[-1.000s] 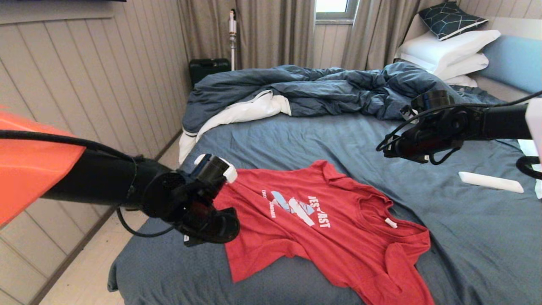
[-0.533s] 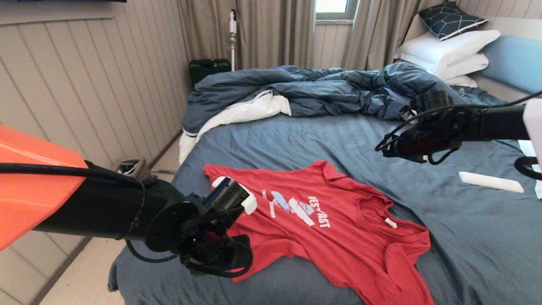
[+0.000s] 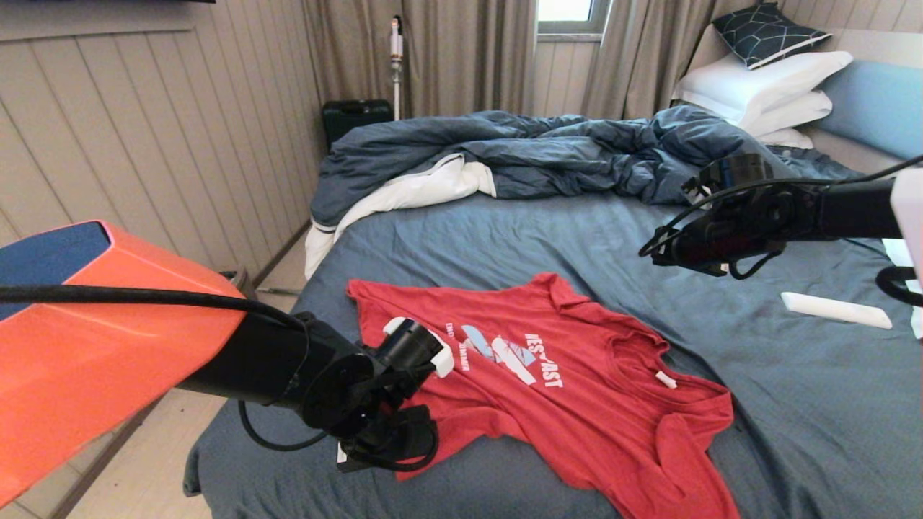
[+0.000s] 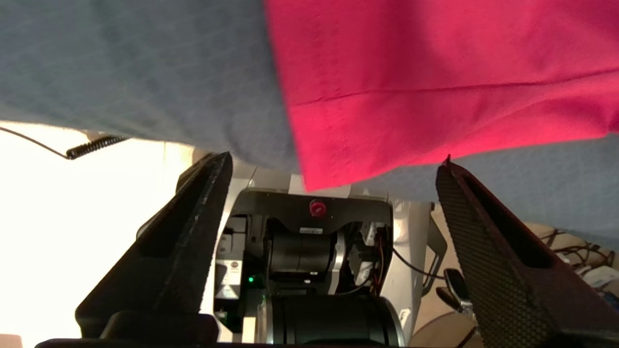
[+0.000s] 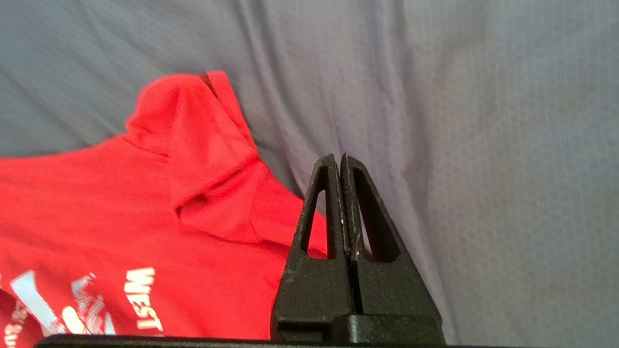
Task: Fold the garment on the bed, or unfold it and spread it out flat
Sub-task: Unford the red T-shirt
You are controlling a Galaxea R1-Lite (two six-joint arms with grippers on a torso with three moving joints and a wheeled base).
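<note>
While the garment (image 3: 570,389) lies print-up on the near part of the bed (image 3: 519,238), mostly spread but with its near-right sleeve and hem rumpled, the left tool (image 3: 393,450) is positioned at the shirt's near-left hem corner with its fingers (image 4: 193,232) parted wide and nothing held between them. The right tool (image 5: 342,169) is clenched on nothing and hangs above the sheet just beyond the far sleeve. Should the corner be regrasped carelessly, the sheet could be pinched together with the cloth, or a single layer could be caught, so that fresh wrinkles would be dragged across the flattened area.
</note>
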